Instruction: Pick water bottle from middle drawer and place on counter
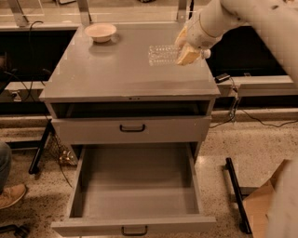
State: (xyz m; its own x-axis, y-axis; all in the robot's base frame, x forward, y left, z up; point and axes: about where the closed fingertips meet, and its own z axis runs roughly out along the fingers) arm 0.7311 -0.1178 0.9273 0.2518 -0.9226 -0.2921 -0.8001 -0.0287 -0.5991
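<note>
- While the one arm (242, 14) reaches in from the far right, its one gripper (185, 50) hangs over the far right part of the counter (121, 79), jaws closed narrowly on one end of the water bottle (163, 54).
- One water bottle only, clear and crinkled, lies on its side and stretches left from the yellowish fingers (188, 55). It is over the counter, its cap end at the right edge, but whether it touches the surface or hangs just above it cannot be told.
- One bowl (100, 31), pale and shallow, sits at the far left of the counter, well apart from the bottle.
- Two drawers with handles are in the cabinet (203, 108), one black handle on each.
- Of these, the upper drawer (93, 131) is pushed nearly in, its handle (132, 128) at the middle of the front. A dark open slot (130, 109) runs between it and the counter's edge.
- Below it the middle drawer (135, 195) is pulled far out toward the near side, grey floor and side walls in full view — its handle (134, 230) shows at the near edge.
- On the speckled floor (242, 139) left of the cabinet is one tan shoe (11, 196), with a bit of trouser leg above it.
- Right of the open drawer, one black bar (234, 190) lies on the floor, and one cardboard box (260, 211) stands just beside it — in the near right corner.
</note>
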